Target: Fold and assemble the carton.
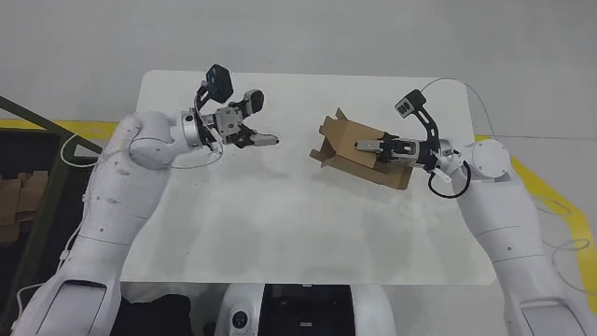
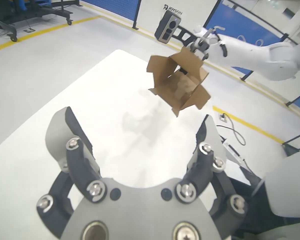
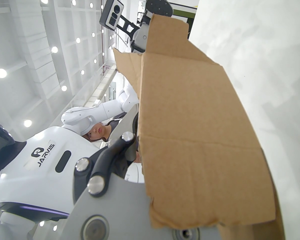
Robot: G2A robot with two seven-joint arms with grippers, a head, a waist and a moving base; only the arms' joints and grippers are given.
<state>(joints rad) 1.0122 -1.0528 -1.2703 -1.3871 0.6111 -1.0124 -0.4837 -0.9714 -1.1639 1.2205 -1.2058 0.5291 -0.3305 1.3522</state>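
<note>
Carton [image 1: 359, 149] sits over the right part of the surface [image 1: 280, 233], clamped by one wall in the right hand [image 1: 368, 146], whose fingers are closed on the cardboard; whether its lower edge touches the surface I cannot tell. Its long axis runs from the right hand across toward the left hand [image 1: 259, 119], and the open mouth points that way. The left hand is spread wide and holds nothing, well apart from the carton and above the left half of the surface, so the right arm is plainly the nearer. I judge the coming move turns on that facing: the free hand looks straight at the unfolded end. The left wrist view looks into the mouth of the carton [image 2: 180, 83] and shows its flaps [image 2: 202, 98] splayed outward, none folded in. The right wrist view shows instead the creased outer wall [image 3: 195, 126] and one finger [image 3: 128, 136] pressed against its edge
</note>
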